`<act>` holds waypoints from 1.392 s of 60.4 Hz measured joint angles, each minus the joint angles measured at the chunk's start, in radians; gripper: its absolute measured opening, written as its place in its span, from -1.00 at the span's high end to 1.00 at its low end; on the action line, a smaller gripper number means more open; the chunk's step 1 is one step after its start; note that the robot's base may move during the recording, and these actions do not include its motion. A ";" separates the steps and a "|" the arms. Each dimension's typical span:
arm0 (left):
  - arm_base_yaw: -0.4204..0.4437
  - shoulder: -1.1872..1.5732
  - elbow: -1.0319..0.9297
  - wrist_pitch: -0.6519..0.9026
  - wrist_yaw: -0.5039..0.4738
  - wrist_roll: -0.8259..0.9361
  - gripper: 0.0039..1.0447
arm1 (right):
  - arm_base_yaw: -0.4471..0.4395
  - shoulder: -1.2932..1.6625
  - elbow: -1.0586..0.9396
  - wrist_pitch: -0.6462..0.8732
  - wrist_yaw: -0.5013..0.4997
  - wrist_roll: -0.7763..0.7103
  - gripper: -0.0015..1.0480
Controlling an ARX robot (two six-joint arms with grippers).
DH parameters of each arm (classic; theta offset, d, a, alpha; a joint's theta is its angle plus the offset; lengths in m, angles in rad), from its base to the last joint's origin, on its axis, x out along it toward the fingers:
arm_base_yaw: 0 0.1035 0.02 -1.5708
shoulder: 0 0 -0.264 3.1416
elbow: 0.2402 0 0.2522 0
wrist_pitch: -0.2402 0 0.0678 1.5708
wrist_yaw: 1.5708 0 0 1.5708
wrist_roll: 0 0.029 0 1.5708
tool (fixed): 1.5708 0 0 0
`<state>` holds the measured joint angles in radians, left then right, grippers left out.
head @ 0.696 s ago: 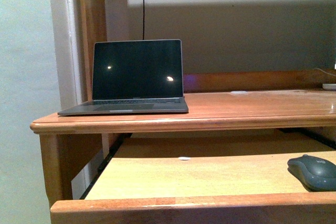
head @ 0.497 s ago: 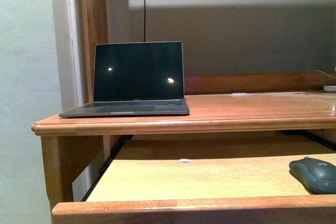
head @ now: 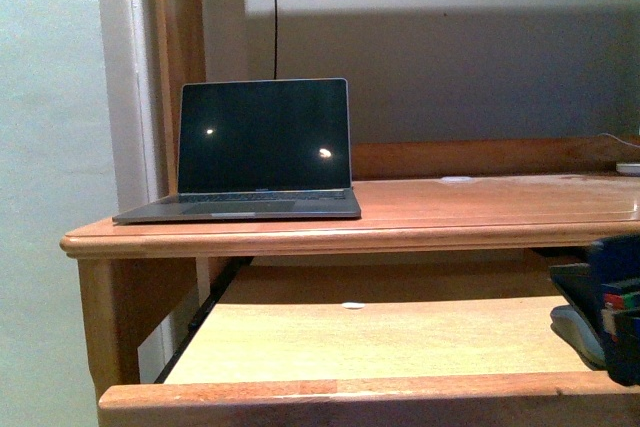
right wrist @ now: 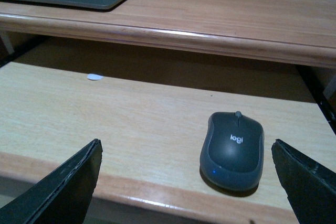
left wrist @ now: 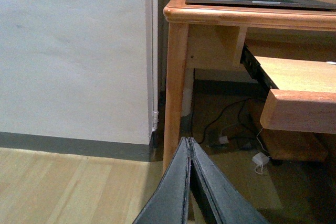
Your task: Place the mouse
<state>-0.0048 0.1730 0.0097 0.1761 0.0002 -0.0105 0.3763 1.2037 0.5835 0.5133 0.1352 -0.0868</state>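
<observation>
Okay, I see the right claw [right wrist: 186, 148] spread wide, gripping nothing. The mouse [right wrist: 232, 149] lies just ahead of it on the bench's pull-out shelf [right wrist: 131, 114], inside the span of its fingers, untouched. My left claw [left wrist: 189, 150] is clenched on nothing, hanging low in front of the bench leg [left wrist: 175, 87], well apart from the mouse.

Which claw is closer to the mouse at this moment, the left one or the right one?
Right. The right claw hangs open just before the mouse on the pull-out shelf. The left claw is shut, low near the desk leg, with no mouse in its view.
</observation>
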 joint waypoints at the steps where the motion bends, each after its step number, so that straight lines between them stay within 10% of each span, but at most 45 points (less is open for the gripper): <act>1: 0.000 -0.001 0.000 0.000 0.000 0.000 0.86 | 0.001 0.009 0.008 -0.002 0.006 -0.002 -0.86; 33: 0.000 -0.003 0.000 -0.001 0.000 0.002 -0.89 | 0.024 0.294 0.259 -0.226 0.225 -0.113 -0.86; 69: 0.000 -0.003 0.000 -0.001 0.000 0.002 -0.86 | -0.034 0.422 0.483 -0.544 0.200 0.012 -0.86; 84: 0.000 -0.003 0.000 -0.001 0.000 0.002 -0.86 | -0.051 0.429 0.488 -0.569 0.160 0.053 -0.22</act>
<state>-0.0044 0.1696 0.0097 0.1753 0.0002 -0.0086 0.3248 1.6329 1.0710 -0.0555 0.2955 -0.0341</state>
